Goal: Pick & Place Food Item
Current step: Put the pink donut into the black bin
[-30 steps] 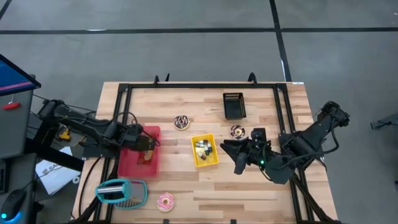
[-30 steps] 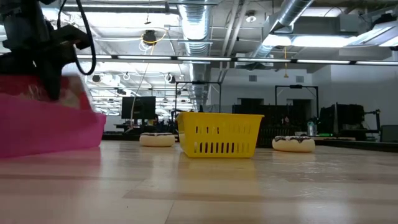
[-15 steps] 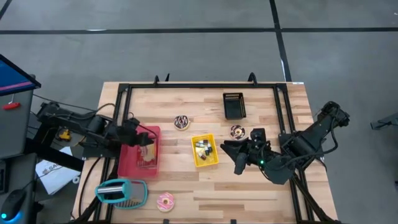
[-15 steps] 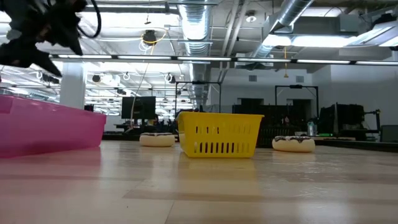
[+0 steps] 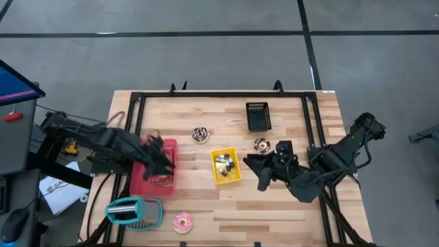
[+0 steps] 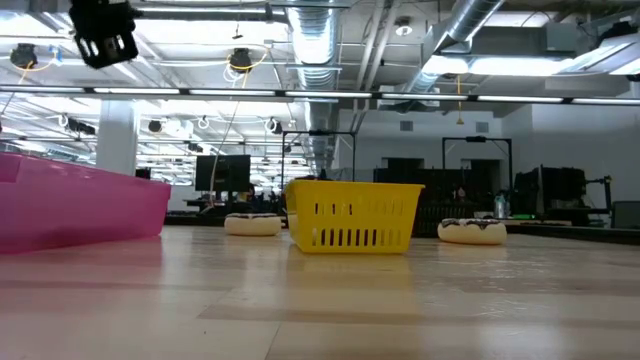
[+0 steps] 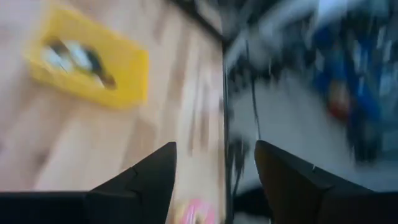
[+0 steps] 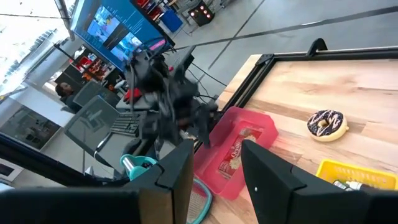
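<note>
The food item, a wrapped packet, lies flat on the floor of the pink basket, and also shows in the right wrist view. My left gripper hangs open above that basket, high up in the low view, with nothing between its fingers. My right gripper is held in the air right of the yellow basket, open and holding nothing.
The yellow basket holds several small items. Chocolate donuts lie at the centre back and near my right gripper. A pink donut and a teal appliance sit at the near left. A black basket stands at the back.
My left gripper has let go of the packet, risen out of the pink basket and rolled about its own axis, tipping up toward level. The packet stays lying in the basket, where it has settled flat. My right arm has kept still.
</note>
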{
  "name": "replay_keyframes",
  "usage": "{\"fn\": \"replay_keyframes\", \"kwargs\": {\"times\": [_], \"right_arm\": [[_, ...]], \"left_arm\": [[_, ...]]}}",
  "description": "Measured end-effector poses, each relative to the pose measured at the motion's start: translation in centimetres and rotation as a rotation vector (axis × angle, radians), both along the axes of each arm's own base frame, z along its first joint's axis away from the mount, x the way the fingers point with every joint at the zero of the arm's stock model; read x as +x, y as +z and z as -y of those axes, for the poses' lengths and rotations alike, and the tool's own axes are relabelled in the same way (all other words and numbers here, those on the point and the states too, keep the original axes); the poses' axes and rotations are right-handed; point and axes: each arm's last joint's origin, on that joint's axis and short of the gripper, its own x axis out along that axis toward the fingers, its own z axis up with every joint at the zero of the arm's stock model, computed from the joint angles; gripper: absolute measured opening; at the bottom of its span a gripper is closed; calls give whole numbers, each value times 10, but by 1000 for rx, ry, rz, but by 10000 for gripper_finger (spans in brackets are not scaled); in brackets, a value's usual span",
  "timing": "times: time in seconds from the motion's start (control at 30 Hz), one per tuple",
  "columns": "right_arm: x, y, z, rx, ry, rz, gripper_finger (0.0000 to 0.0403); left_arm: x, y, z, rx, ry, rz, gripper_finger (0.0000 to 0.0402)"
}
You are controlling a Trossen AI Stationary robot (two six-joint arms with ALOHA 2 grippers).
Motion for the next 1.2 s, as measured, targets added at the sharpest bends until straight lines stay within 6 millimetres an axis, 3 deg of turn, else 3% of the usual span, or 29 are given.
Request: {"fn": "replay_keyframes", "kwargs": {"times": [0.13,0.27,0.4,0.57,0.7,0.83,1.0,1.2], "right_arm": [[0,0,0,25,-1,8,128],[-3,0,-4,51,5,21,128],[-4,1,-6,62,11,33,128],[-4,1,-6,53,13,29,128],[-5,1,-7,34,23,19,128],[-9,0,-12,19,43,10,128],[-15,0,-19,-11,69,-1,128],[-28,-5,-28,-5,90,-26,128]], "left_arm": [[15,-19,22,88,-254,-98,208],[33,-19,49,230,-446,-96,214],[56,-8,65,332,-511,-90,228],[83,21,79,516,-615,-89,235],[99,43,88,673,-708,-157,236],[114,51,95,758,-752,-279,244],[134,44,110,771,-733,-434,261],[145,18,134,677,-677,-560,267]]}}
